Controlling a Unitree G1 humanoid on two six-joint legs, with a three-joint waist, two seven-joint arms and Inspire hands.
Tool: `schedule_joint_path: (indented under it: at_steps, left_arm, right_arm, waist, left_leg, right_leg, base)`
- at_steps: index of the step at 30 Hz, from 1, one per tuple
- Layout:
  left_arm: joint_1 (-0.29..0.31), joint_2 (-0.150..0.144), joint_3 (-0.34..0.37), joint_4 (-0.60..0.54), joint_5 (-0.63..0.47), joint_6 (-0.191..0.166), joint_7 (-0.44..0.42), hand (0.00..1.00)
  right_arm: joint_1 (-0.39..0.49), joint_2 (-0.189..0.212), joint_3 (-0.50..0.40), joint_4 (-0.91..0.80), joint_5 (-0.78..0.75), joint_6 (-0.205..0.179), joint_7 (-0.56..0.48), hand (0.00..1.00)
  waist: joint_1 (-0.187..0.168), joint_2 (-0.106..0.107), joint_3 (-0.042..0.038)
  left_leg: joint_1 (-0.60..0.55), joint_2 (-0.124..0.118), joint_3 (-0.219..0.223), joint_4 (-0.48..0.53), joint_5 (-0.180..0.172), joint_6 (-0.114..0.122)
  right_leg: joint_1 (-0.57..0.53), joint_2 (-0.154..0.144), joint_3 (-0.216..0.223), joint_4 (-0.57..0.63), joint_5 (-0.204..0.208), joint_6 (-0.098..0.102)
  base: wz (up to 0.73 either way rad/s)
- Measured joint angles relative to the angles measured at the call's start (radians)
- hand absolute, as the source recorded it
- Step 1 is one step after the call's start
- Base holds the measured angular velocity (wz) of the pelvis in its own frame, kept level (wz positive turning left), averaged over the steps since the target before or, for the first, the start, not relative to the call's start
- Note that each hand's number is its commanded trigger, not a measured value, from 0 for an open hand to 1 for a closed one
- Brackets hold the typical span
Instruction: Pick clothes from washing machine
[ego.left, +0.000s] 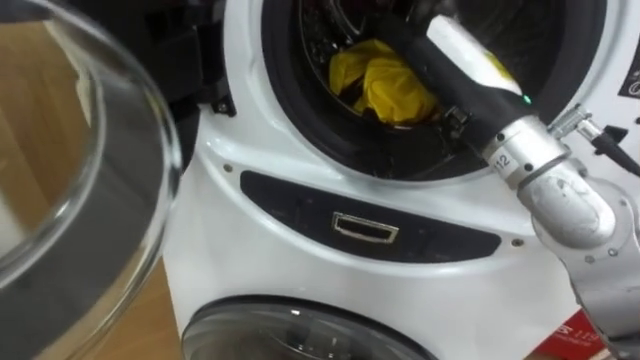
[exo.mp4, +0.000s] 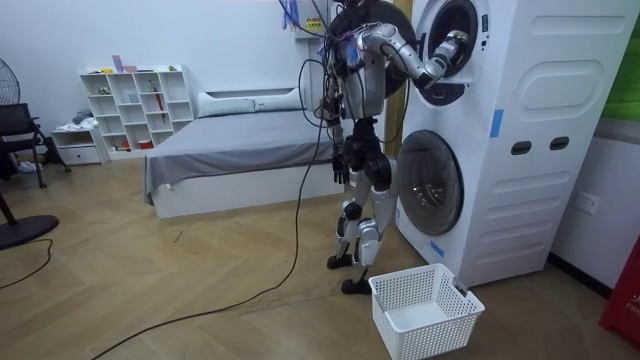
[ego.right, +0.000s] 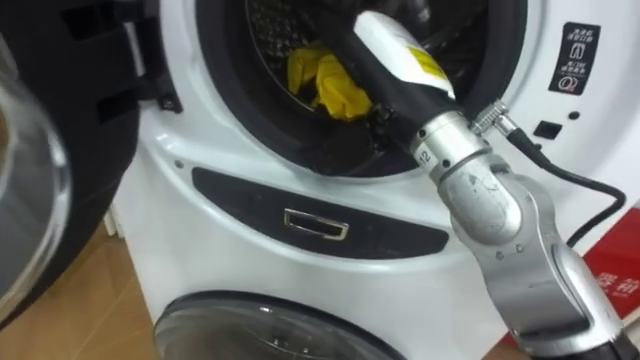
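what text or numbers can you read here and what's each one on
"12": on the grey ring at the right arm's wrist end.
Black sticker on the washing machine: too small to read.
Print on the red panel at lower right: blurred, unreadable.

Yellow cloth (ego.left: 385, 85) inside a white washing machine (ego.left: 480, 290).

Upper drum (ego.left: 322, 45): a yellow garment (ego.left: 385, 88) lies bunched on its lower wall, close to the front rim.
Wooden floor (exo.mp4: 200, 290): carries the stacked washing machines (exo.mp4: 520, 150); I stand just in front of them.
Floor by the machines' front corner: a white laundry basket (exo.mp4: 428, 312) sits near my feet.
Floor's far edge: bed (exo.mp4: 240, 150) and white shelf unit (exo.mp4: 140, 105) against the wall.
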Motion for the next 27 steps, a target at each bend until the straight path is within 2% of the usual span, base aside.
schedule_joint_path:
  at_steps: [8, 12, 15, 18, 21, 23, 27]
  left_arm:
    - [0.061, 0.001, 0.016, -0.091, 0.005, 0.022, -0.005, 0.00]
    - [0.075, -0.004, 0.017, -0.109, 0.006, 0.025, -0.012, 0.00]
    - [0.085, -0.017, 0.039, -0.109, 0.007, 0.028, -0.017, 0.00]
    - [0.093, -0.018, 0.054, -0.109, 0.007, 0.036, -0.016, 0.00]
    - [0.104, -0.019, 0.054, -0.107, 0.007, 0.049, -0.016, 0.00]
    - [0.109, -0.019, 0.055, -0.108, 0.007, 0.057, -0.015, 0.00]
    - [0.108, -0.020, 0.055, -0.108, 0.007, 0.064, -0.011, 0.00]
  right_arm:
    - [0.000, -0.001, -0.032, 0.029, 0.012, -0.005, -0.008, 0.00]
    - [0.000, -0.001, -0.033, 0.042, 0.018, -0.010, -0.015, 0.00]
    - [0.000, -0.001, -0.033, 0.044, 0.016, -0.010, -0.018, 0.00]
    - [0.000, -0.001, -0.033, 0.045, 0.016, -0.009, -0.034, 0.00]
    - [-0.005, -0.001, -0.033, 0.057, 0.013, -0.001, -0.077, 0.00]
    - [-0.038, 0.000, -0.033, 0.101, 0.005, 0.018, -0.125, 0.00]
    - [-0.072, 0.000, -0.033, 0.143, 0.009, 0.024, -0.181, 0.00]
  waist:
    - [-0.022, 0.002, 0.0004]
    - [-0.024, 0.013, -0.0057]
    - [-0.028, 0.026, -0.0136]
    - [-0.028, 0.028, -0.0129]
    - [-0.032, 0.027, -0.0131]
    - [-0.031, 0.025, -0.0123]
    - [-0.033, 0.024, -0.0124]
  left_leg:
    - [-0.028, -0.010, -0.043, 0.028, -0.001, 0.001]
    - [-0.033, -0.010, -0.046, 0.031, 0.000, 0.001]
    - [-0.033, -0.012, -0.049, 0.030, 0.000, 0.001]
    - [-0.033, -0.012, -0.051, 0.030, 0.000, 0.001]
    - [-0.032, -0.014, -0.055, 0.030, 0.000, 0.001]
    - [-0.033, -0.016, -0.058, 0.030, 0.000, 0.002]
    - [-0.033, -0.022, -0.067, 0.028, 0.000, 0.003]
  right_leg:
    - [0.003, -0.006, -0.040, -0.003, 0.001, 0.002]
    - [-0.001, -0.004, -0.041, 0.000, 0.001, 0.001]
    - [0.002, -0.006, -0.048, -0.001, 0.001, 0.002]
    - [0.003, -0.006, -0.050, -0.002, 0.001, 0.001]
    - [0.005, -0.005, -0.053, -0.003, 0.001, 0.002]
    - [0.006, -0.005, -0.058, -0.003, 0.000, 0.003]
    - [0.009, -0.014, -0.068, -0.004, -0.003, 0.008]
  base:
    - [0.16]
    - [0.03]
    - [0.04]
    - [0.00]
    - [0.04]
    - [0.07]
    - [0.08]
